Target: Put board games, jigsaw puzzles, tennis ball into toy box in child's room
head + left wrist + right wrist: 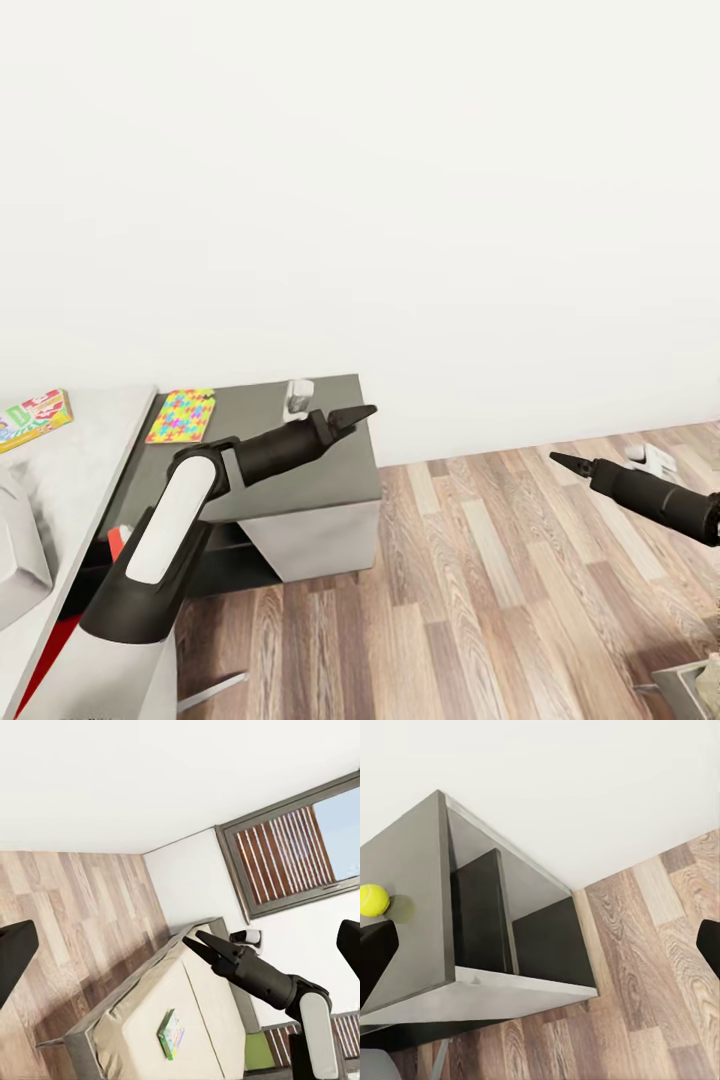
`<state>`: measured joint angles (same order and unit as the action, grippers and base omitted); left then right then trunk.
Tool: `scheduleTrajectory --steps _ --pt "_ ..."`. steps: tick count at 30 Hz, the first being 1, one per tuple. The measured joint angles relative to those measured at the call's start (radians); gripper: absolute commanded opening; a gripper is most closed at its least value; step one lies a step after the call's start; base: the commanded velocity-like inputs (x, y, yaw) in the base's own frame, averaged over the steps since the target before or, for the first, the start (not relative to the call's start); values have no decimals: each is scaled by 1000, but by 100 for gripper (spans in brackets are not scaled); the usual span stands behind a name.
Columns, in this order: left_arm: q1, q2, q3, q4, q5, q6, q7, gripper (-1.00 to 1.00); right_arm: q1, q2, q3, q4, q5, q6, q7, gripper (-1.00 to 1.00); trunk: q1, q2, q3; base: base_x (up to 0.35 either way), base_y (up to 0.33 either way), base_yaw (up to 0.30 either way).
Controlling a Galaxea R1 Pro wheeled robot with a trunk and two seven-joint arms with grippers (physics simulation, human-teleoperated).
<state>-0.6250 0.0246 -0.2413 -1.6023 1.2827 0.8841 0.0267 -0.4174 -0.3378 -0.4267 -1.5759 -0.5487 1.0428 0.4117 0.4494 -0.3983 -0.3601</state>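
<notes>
A colourful jigsaw puzzle (182, 415) lies flat on the dark grey table (250, 470). My left gripper (362, 411) hovers over that table's right end, empty; in its wrist view the fingers (15, 956) stand far apart, so it is open. A board game (35, 418) rests on a pale surface at the far left. Another board game (172, 1031) lies on the bed (135, 1027). The tennis ball (373, 900) sits on the grey table top (412, 870). My right gripper (556, 459) hangs over the wooden floor, open and empty, its fingers (375, 952) spread wide.
A small pale wrist camera shows over the grey table near the left gripper. The table has open dark shelves (480, 915) below. A rounded pale grey shape (15, 560) sits at the lower left. A white wrist camera sits on the right arm.
</notes>
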Motion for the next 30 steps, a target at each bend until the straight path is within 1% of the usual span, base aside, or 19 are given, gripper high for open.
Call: scheduleTrajectory --steps 1,3,8,15,30 --pt "0 0 0 0 0 0 1 100 0 0 0 0 0 0 0 100 0 0 1 0 0 -88" --pt "-2 0 -1 0 -6 0 23 100 -3 3 9 1 0 0 -6 100 0 0 4 0 0 -85" --pt "-4 0 0 0 -10 0 43 100 -5 7 25 2 0 0 -13 100 0 0 12 0 0 -80" --pt "-6 0 2 -2 -10 2 52 100 -7 9 42 2 1 0 -17 100 0 0 22 0 0 -76" --pt "-9 -1 3 -4 -2 2 57 100 -8 10 54 2 1 0 -20 100 0 0 44 0 0 -73"
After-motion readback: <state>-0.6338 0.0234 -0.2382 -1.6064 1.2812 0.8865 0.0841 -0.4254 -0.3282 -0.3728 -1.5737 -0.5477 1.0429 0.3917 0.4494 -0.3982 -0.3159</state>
